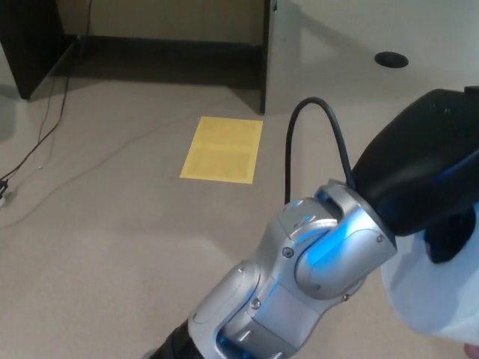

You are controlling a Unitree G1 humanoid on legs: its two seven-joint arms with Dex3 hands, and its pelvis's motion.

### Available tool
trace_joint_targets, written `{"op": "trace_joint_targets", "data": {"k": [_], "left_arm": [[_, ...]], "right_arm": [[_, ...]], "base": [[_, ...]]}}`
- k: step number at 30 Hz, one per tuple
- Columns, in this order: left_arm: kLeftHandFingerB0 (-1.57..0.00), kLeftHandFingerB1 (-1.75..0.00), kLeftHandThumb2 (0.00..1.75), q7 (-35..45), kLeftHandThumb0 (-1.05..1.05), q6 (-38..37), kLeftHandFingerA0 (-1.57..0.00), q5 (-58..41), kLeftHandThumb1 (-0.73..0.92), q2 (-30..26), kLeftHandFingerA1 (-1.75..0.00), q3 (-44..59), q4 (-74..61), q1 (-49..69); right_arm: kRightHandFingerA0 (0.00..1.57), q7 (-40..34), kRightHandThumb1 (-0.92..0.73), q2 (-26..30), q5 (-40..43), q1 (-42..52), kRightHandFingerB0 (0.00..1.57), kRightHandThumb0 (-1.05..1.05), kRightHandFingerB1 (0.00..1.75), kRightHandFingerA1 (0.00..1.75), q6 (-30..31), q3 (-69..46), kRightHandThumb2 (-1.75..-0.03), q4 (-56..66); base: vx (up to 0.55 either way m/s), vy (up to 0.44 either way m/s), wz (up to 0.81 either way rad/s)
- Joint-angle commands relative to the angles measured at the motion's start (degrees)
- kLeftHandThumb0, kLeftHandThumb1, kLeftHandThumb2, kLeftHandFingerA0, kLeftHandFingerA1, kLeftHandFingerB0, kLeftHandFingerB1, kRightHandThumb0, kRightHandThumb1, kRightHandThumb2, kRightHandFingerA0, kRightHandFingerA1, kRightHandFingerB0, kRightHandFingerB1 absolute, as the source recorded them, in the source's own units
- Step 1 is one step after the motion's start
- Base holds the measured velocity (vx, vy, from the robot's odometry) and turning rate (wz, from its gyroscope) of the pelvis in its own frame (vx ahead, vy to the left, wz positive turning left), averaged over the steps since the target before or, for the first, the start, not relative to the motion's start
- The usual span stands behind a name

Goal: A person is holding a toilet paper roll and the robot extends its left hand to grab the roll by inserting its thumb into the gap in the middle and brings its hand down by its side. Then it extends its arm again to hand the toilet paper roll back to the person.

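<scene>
My left arm reaches from the bottom middle up to the right edge of the head view. Its black left hand (426, 164) is closed around the white toilet paper roll (438, 295), which shows only partly at the bottom right corner, below the hand. The black thumb goes into the hole in the roll's middle. At the very bottom right edge a sliver of a person's fingertip (471, 349) shows beside the roll. My right hand does not appear.
A yellow sheet (223, 149) lies on the beige floor. A dark furniture leg (264, 56) and a dark cabinet (26, 45) stand at the back. Cables (45, 127) trail on the left. A round black floor outlet (391, 59) sits at the upper right.
</scene>
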State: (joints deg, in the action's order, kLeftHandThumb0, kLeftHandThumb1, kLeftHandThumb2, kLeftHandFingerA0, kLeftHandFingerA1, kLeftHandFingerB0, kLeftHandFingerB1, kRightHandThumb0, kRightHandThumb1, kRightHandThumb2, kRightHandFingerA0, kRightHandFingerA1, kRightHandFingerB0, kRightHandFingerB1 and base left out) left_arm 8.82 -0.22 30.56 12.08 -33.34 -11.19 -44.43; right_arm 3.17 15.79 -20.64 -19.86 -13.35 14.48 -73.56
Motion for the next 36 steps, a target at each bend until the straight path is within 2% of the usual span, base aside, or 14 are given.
{"op": "trace_joint_targets", "data": {"k": [1, 2, 3, 4, 5, 11, 17, 18, 20, 21, 22, 25, 28, 36], "left_arm": [[-0.68, -0.41, 0.59, 0.11, -0.31, -1.21, -0.83, 1.09, 0.63, -0.39, -1.15, -0.92, -1.19, 0.82], [-0.57, -0.38, 0.58, 0.08, -0.34, -1.59, -0.76, 1.02, 0.59, -0.81, -0.61, -0.73, -1.08, 0.93], [-0.33, -0.32, 0.56, 1.12, -0.52, -0.34, -0.31, 1.29, 0.5, -1.52, -0.35, -0.58, -2.24, 1.5], [0.0, -0.47, 0.84, 2.26, -0.33, 0.45, -0.01, 1.08, 0.23, -2.2, -0.5, -0.37, -3.16, 1.76], [-0.09, -0.32, 0.74, 3.53, -0.68, 0.75, -0.06, 0.49, 0.41, -3.01, -0.35, -0.03, -3.95, 1.8], [0.0, -0.14, 0.82, 9.16, -0.69, 1.69, 0.0, -5.09, 0.39, -6.94, -0.03, 3.82, -8.95, 2.6], [0.0, -0.12, 0.85, 14.46, -0.73, 5.13, 0.0, -10.4, 0.39, -9.93, -0.03, 7.92, -14.18, 2.84], [-0.02, -0.16, 0.72, 15.71, -0.85, 6.43, -0.02, -10.54, 0.34, -11.56, -0.06, 9.5, -17.06, 2.99], [0.0, -0.18, 0.83, 16.66, -0.66, 7.04, 0.0, -11.73, 0.34, -12.87, -0.11, 11.01, -18.85, 2.76], [-0.03, -0.15, 0.69, 16.82, -0.85, 6.61, -0.03, -12.74, 0.35, -13.39, -0.13, 11.88, -19.13, 2.66], [0.0, -0.19, 0.82, 17.02, -0.64, 6.04, 0.0, -14.19, 0.34, -13.97, -0.16, 13.06, -19.5, 2.72], [-0.03, -0.14, 0.7, 17.62, -0.82, 6.35, -0.04, -15.88, 0.37, -15.77, -0.2, 15.35, -21.69, 3.74], [0.0, -0.18, 0.79, 19.18, -0.6, 8.8, 0.0, -18.96, 0.34, -17.48, -0.19, 17.72, -24.57, 5.22], [-0.01, -0.22, 0.63, 23.19, -0.65, 14.17, -0.02, -27.49, 0.3, -23.15, -0.22, 23.99, -29.73, 11.19]], "right_arm": [[0.77, -0.33, -0.68, 1.13, -0.95, 0.48, 0.55, -0.38, 0.44, 0.68, -0.15, 0.65, -0.6, -0.31], [0.77, -0.17, -0.68, 1.19, -0.61, 0.41, 0.55, -0.37, 0.44, 0.68, -0.07, 0.38, -0.6, -0.42], [0.71, 0.44, -0.68, 1.19, -0.23, 0.47, 0.53, -0.37, 0.43, 0.6, 0.04, 0.11, -0.6, -0.32], [0.71, 0.67, -0.68, 1.2, -0.16, 0.47, 0.53, -0.38, 0.43, 0.58, 0.15, 0.07, -0.6, -0.28], [0.71, 0.6, -0.68, 1.23, -0.31, 0.45, 0.53, -0.37, 0.43, 0.57, 0.22, 0.19, -0.6, -0.29], [0.73, 0.88, -0.68, 0.89, 0.0, 1.09, 0.53, -0.36, 0.43, 0.57, 0.12, -0.01, -0.6, -0.45], [0.74, 0.46, -0.67, 0.74, -0.41, 2.28, 0.54, -0.38, 0.42, 0.6, 0.12, 0.41, -0.6, -0.32], [0.74, -0.1, -0.67, 0.58, -0.65, 2.86, 0.54, -0.38, 0.42, 0.58, -0.19, 0.65, -0.6, -0.23], [0.73, -0.09, -0.67, 0.7, -0.7, 2.79, 0.54, -0.39, 0.42, 0.57, 0.17, 0.75, -0.6, -0.39], [0.73, -0.13, -0.67, 0.7, -0.69, 2.6, 0.54, -0.39, 0.42, 0.57, 0.35, 0.76, -0.6, -0.45], [0.73, -0.09, -0.67, 0.72, -0.7, 2.46, 0.54, -0.39, 0.42, 0.58, 0.57, 0.78, -0.61, -0.51], [0.7, -0.12, -0.67, 0.84, -0.78, 3.0, 0.53, -0.39, 0.42, 0.55, 0.59, 0.92, -0.6, -0.54], [0.73, -0.52, -0.66, 0.66, -0.82, 4.17, 0.53, -0.37, 0.42, 0.58, 0.07, 1.07, -0.6, -0.53], [0.74, -0.41, -0.68, 0.84, -0.22, 7.02, 0.54, -0.37, 0.42, 0.6, -0.15, 0.67, -0.6, -0.4]], "base": [[0.0, 0.0, 0.0], [0.0, 0.0, 0.0], [0.0, 0.0, 0.0], [0.0, 0.0, 0.0], [0.0, 0.0, 0.0], [0.0, 0.0, 0.0], [0.0, 0.0, 0.0], [0.0, 0.0, 0.0], [0.0, 0.0, 0.0], [0.0, 0.0, 0.0], [0.0, 0.0, 0.0], [0.0, 0.0, 0.0], [0.0, 0.0, 0.0], [0.0, 0.0, 0.0]]}}
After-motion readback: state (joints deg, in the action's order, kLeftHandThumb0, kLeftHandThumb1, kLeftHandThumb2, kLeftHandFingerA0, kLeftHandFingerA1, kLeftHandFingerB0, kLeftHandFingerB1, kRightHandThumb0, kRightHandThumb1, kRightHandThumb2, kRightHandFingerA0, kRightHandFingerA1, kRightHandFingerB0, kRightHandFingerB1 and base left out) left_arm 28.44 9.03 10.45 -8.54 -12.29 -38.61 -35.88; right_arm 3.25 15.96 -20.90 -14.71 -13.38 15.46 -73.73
